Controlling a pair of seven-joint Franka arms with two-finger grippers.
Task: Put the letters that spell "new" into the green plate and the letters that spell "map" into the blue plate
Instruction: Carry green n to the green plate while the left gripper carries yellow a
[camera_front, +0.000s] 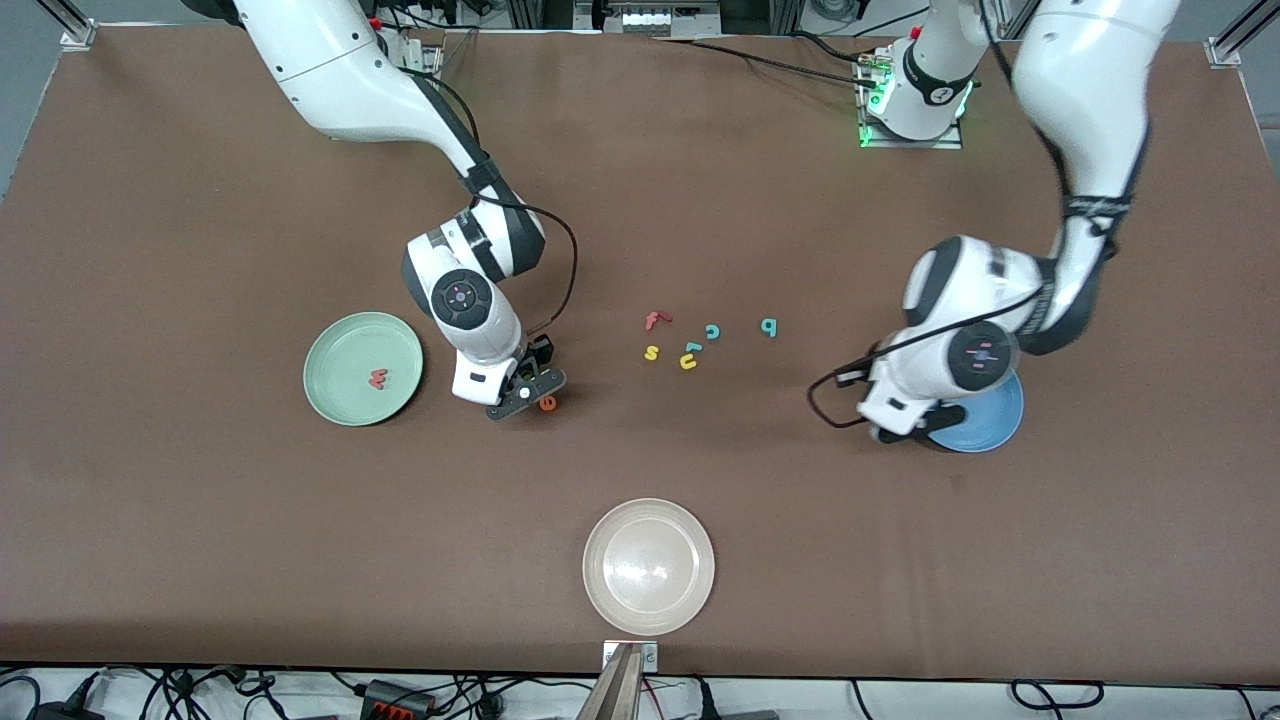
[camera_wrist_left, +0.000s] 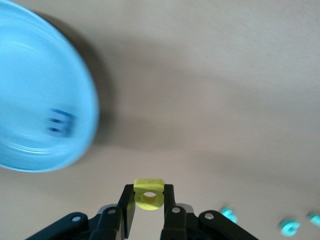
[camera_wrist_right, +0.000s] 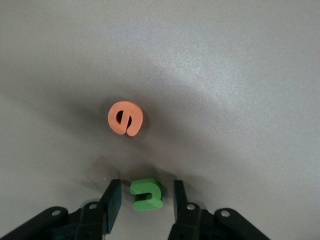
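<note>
The right gripper (camera_wrist_right: 142, 200) is low over the brown table (camera_front: 200, 560), between the green plate (camera_front: 340, 400) and the loose letters at mid-table; its fingers (camera_wrist_right: 112, 202) stand apart on either side of the green n (camera_wrist_right: 146, 194), with a gap showing on each side, so it is not clamped on it. The orange e (camera_wrist_right: 126, 118) lies flat on the table just beside that gripper. The pink-red w (camera_front: 378, 379) lies in the green plate. The left gripper (camera_wrist_left: 149, 200) hangs beside the blue plate (camera_wrist_left: 30, 60), toward the left arm's end of the table, its fingers closed on the yellow a (camera_wrist_left: 149, 194). A blurred dark blue shape in the blue plate is probably the m (camera_wrist_left: 60, 122). The teal p (camera_front: 768, 326) lies on the table at the loose group's edge nearest the left arm, with the teal c (camera_front: 712, 331), yellow u (camera_front: 689, 358), yellow s (camera_front: 651, 352) and red f (camera_front: 655, 319) close by. A cream plate (camera_front: 649, 566) sits near the table's front edge
</note>
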